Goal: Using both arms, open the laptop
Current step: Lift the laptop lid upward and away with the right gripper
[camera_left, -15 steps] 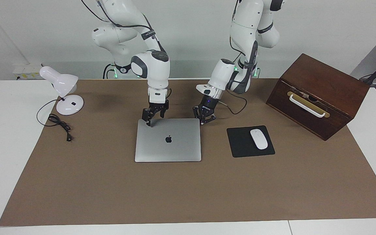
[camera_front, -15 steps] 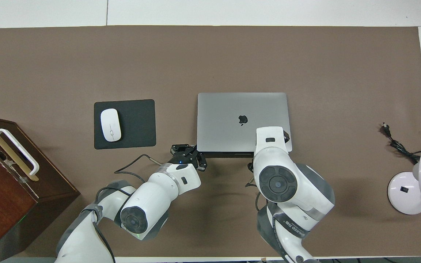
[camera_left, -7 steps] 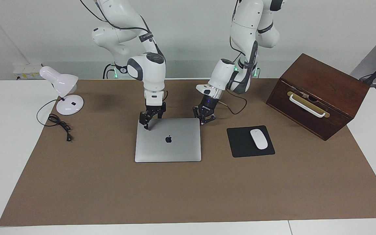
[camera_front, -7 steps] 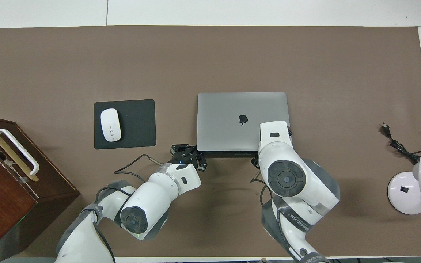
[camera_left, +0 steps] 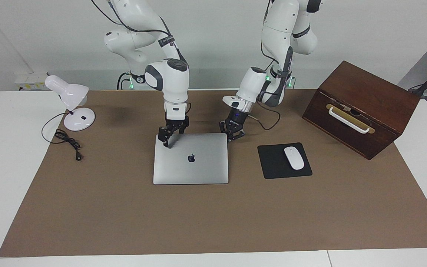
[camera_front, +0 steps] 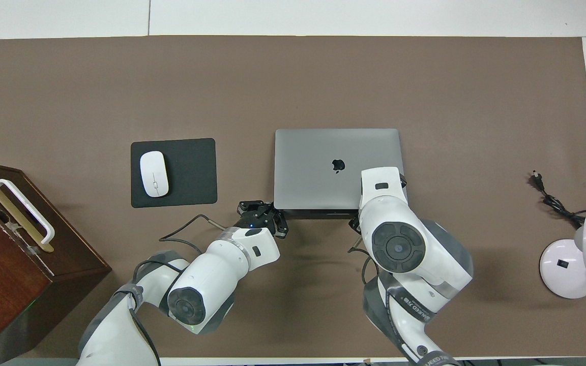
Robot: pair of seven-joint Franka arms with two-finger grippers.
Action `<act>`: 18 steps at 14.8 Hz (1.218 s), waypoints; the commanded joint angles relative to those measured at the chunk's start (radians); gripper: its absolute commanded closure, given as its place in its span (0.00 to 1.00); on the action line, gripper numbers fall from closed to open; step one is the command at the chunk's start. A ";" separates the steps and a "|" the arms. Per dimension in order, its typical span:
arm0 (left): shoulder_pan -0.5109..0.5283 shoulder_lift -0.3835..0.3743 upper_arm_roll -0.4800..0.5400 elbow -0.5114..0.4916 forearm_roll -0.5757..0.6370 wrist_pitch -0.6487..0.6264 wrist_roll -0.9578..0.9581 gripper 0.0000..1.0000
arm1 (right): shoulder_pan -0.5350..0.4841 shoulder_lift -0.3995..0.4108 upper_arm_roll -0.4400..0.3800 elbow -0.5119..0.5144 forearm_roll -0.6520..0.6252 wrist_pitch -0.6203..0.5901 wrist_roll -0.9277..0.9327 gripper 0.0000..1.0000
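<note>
At the laptop's (camera_left: 190,158) twelve-o'clock corners mid-table, the clenched left gripper (camera_left: 231,135) had stayed put while the right gripper (camera_left: 167,142), fingers unreadable, had shifted onto its corner, suggesting lid lifting came next.

We see the laptop (camera_left: 191,158) mid-table, the mouse (camera_left: 294,158) on its pad (camera_left: 272,163) beside it, toward the left arm's end.

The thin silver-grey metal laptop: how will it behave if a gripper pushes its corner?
The thin silver-grey metal laptop lies closed and flat, so it probably stays stiff and cannot tip. Its smooth metal lid may let fingertips slip. On the brown table cover it would probably slide or turn.
</note>
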 commanded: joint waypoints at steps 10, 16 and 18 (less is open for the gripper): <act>0.004 0.054 -0.001 0.025 -0.011 0.015 0.020 1.00 | -0.009 0.035 0.003 0.240 0.043 -0.204 -0.097 0.00; 0.004 0.054 -0.001 0.025 -0.011 0.015 0.020 1.00 | -0.039 0.043 0.001 0.343 0.047 -0.269 -0.125 0.00; 0.004 0.054 -0.001 0.025 -0.011 0.015 0.020 1.00 | -0.065 0.047 0.000 0.345 0.102 -0.252 -0.166 0.00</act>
